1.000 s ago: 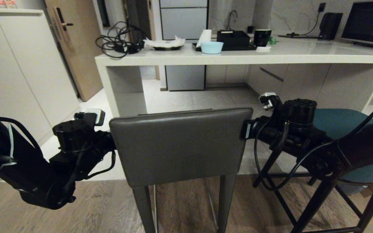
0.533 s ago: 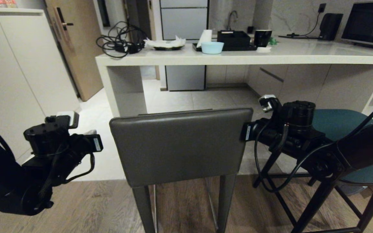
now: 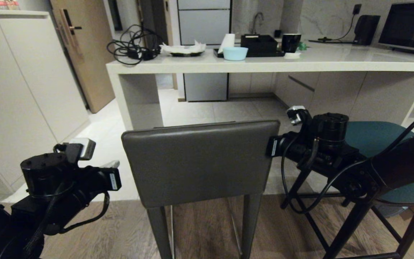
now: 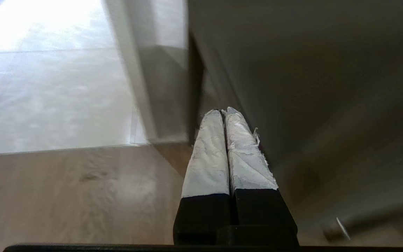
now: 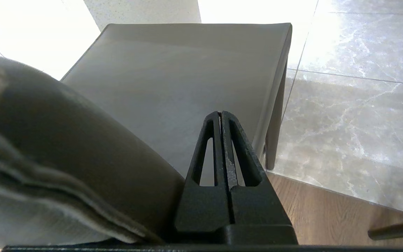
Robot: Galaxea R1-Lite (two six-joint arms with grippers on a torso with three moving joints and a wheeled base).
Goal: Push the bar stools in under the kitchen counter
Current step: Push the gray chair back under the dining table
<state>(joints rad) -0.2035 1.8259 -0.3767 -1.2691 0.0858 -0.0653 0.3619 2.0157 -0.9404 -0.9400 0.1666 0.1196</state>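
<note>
- Head view: grey stool (image 3: pixel 199 162) stands short of the counter (image 3: pixel 264 64), teal stool (image 3: pixel 376 136) on its right.
- My left gripper (image 4: pixel 224 115) is clenched, empty, beside the grey backrest.
- My right gripper (image 5: pixel 220 115) is clenched against its right edge.

left claw (image 4: pixel 224 115): closed, low, level | right claw (image 5: pixel 220 115): closed, raised higher, level

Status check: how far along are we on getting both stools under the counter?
Done: nothing; the grey stool and the teal stool both stand short of the kitchen counter. In hand: the right gripper, shut, sits at the grey stool's back edge; the left gripper, shut, hangs beside it, apart. Left: pushing both in.
</note>
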